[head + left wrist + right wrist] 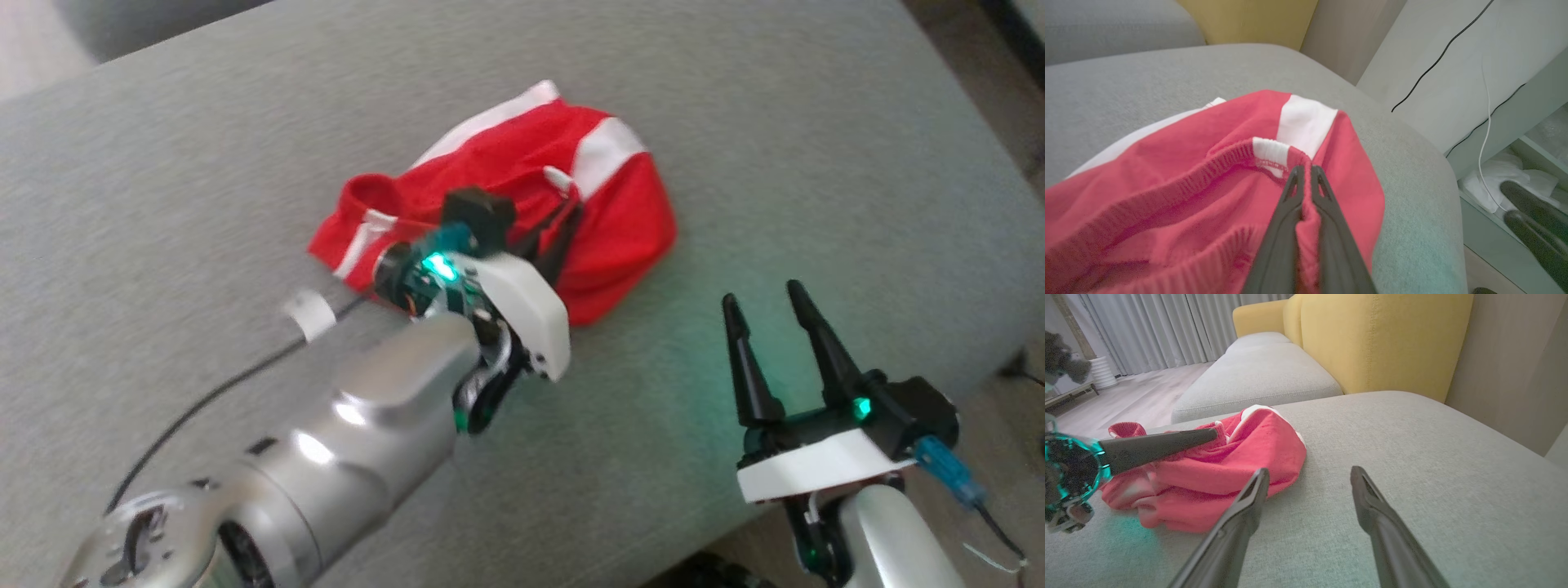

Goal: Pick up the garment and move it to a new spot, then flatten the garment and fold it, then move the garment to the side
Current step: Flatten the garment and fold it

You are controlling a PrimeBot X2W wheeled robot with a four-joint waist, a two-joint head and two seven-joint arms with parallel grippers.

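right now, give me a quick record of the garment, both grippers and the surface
garment: red with white panels, crumpled, lying on the surface
surface: grey cushion
left gripper: shut, pinching the garment at its elastic waistband
right gripper: open, holding nothing, beside the garment and apart from it
task stage: garment gripped, not yet flattened or folded

The garment (498, 163) lies bunched on the cushion (163, 163), slightly far of its middle, with the left gripper (567, 214) on its near-right part, the arm reaching in from the near left. The right gripper (760, 292) hangs over the cushion's near right, right of the garment and apart from it, while a cable (204, 400) crosses the cushion's near left. Beyond the cushion's far edge lies a sofa seat (1257, 375).
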